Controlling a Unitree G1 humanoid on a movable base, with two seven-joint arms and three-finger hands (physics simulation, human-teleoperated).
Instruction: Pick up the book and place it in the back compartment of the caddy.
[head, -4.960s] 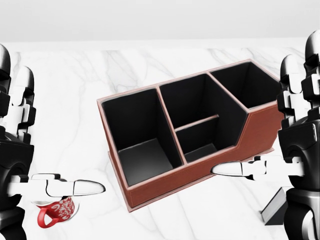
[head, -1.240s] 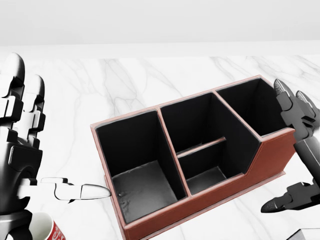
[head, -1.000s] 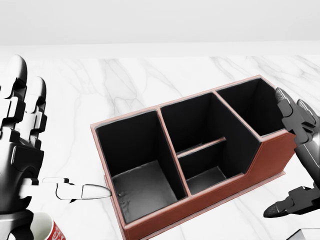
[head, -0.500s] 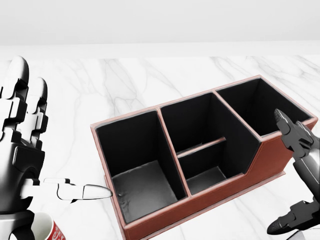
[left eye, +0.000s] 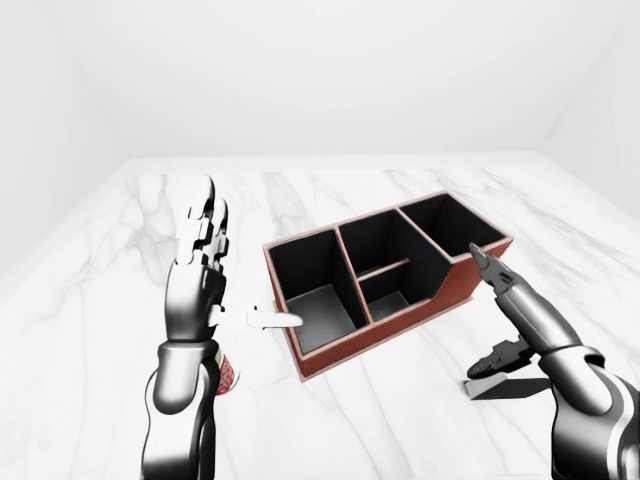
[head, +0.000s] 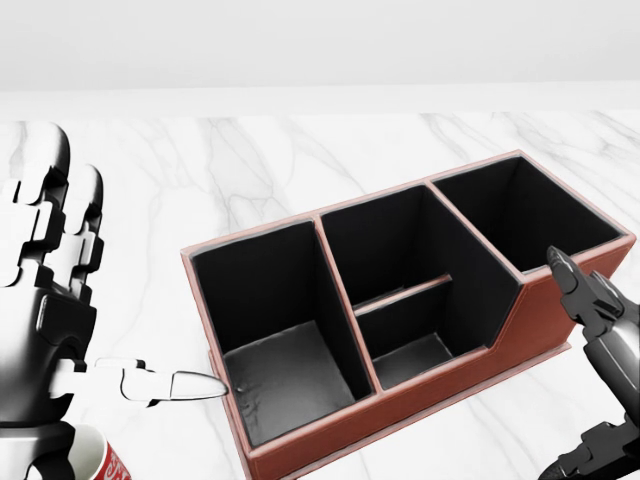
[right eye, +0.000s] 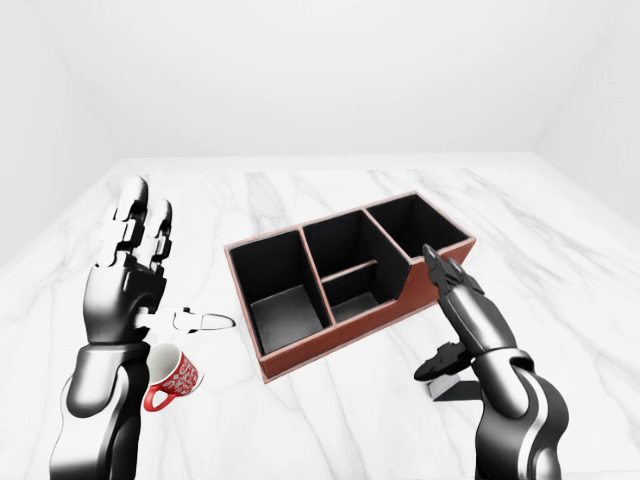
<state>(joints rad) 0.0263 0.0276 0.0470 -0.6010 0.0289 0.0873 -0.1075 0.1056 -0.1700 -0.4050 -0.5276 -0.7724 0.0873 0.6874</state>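
**A:** What takes up most of the picture?

**B:** The white marble surface (left eye: 330, 420); it fills the lower part of both eye views and runs off every edge of the head view but the top. On it, mid-frame, sits the caddy (right eye: 345, 350), red-brown outside and black inside, set at an angle. Its middle section is split by a low divider; the compartment at its upper right end is so dark that its floor cannot be made out.

**A:** And the arms?

**B:** The left robot hand (left eye: 215, 270) stands upright at the left of the left-eye view, fingers straight up and spread, thumb pointing right toward the caddy's left wall, near it but apart. It grips nothing. The right robot hand (right eye: 455, 315) is at the lower right, fingers extended toward the caddy's sloped right end and thumb hanging below, also parted and empty. In the head view it is cut off by the lower right corner.

**A:** Where is the book?

**B:** A thin dark slab with a pale face lies on the surface just under the right thumb, the book (left eye: 515, 388). The hand hides part of it, and no title can be read.

**A:** Any writing elsewhere?

**B:** A red mug (right eye: 172, 376) with white patterning lies tipped beside the left forearm. The marks are too small to read.
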